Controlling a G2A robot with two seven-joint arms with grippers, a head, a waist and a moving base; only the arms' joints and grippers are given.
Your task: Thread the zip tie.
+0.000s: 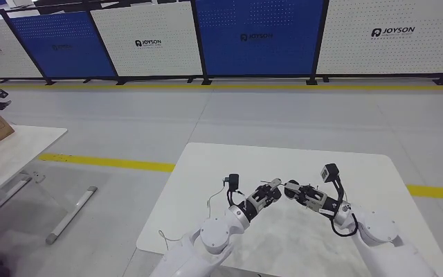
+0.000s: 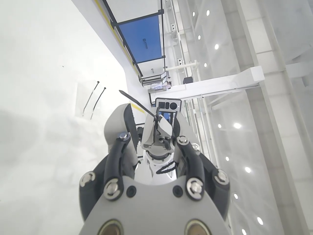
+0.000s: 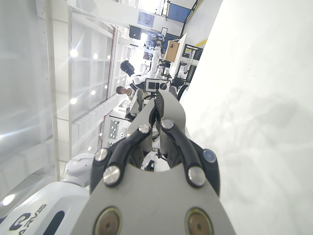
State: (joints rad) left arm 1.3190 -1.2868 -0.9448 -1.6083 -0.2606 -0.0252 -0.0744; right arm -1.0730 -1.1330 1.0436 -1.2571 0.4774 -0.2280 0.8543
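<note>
My two grippers meet tip to tip above the middle of the white table (image 1: 208,208). The black zip tie (image 2: 137,103) is pinched in my right gripper (image 3: 156,100), whose fingers are pressed together. The tie's thin tail sticks out slantwise past the fingertips. My left gripper (image 2: 153,111) is open. Its two fingers (image 2: 127,121) stand wide apart on either side of the right gripper's tip and the tie. In the top view the left gripper (image 1: 275,188) and right gripper (image 1: 294,190) face each other, almost touching.
Two spare black zip ties (image 2: 91,97) (image 2: 99,100) lie side by side on the table beneath my right gripper. Another white table (image 1: 28,149) stands off to the left across the floor. Blue and white panels line the back.
</note>
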